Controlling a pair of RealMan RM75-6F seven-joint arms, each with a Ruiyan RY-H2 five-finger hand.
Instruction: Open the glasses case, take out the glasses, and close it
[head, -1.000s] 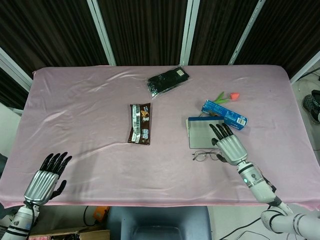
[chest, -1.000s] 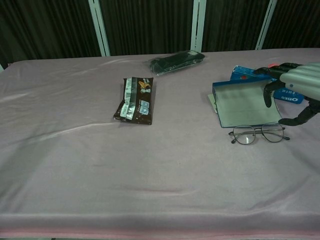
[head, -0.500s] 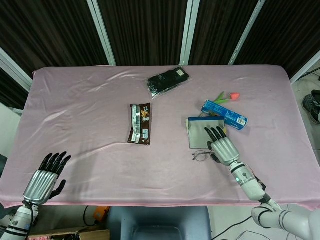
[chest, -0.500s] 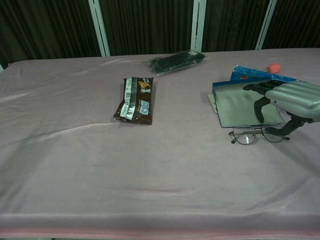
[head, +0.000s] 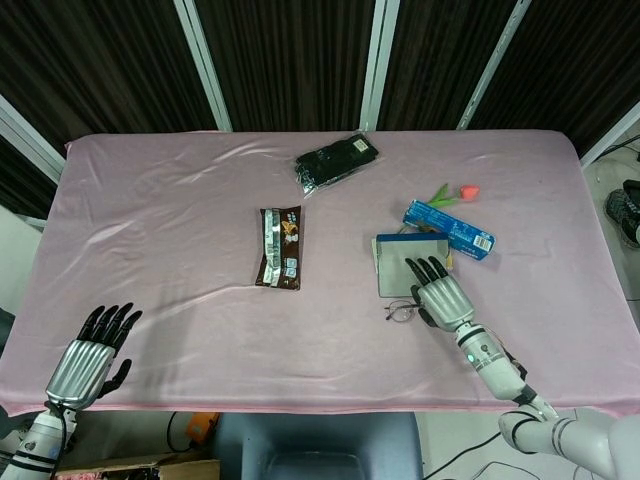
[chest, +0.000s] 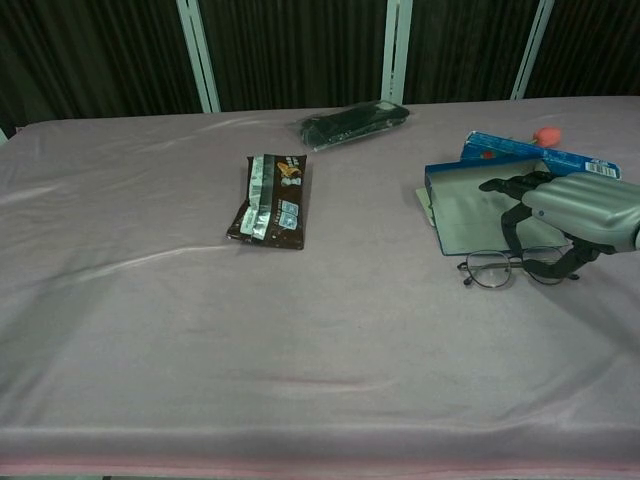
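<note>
Glasses (chest: 515, 268) lie out on the worktop (head: 180, 260) at 6 o'clock of the open glasses case (head: 410, 266), beneath the right hand (head: 441, 295), whose spread fingers hold nothing. Closing is judged the step in hand; next, that hand should fold the lid shut. Left hand (head: 88, 357) idles open at 8 o'clock

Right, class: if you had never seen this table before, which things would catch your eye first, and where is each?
First, the silver right hand, poised over the wire-framed glasses lying on the cloth in front of the open glasses case, right of centre. Next, the blue Oreo pack and pink tulip just behind the case. The brown snack packet lies mid-table.
</note>
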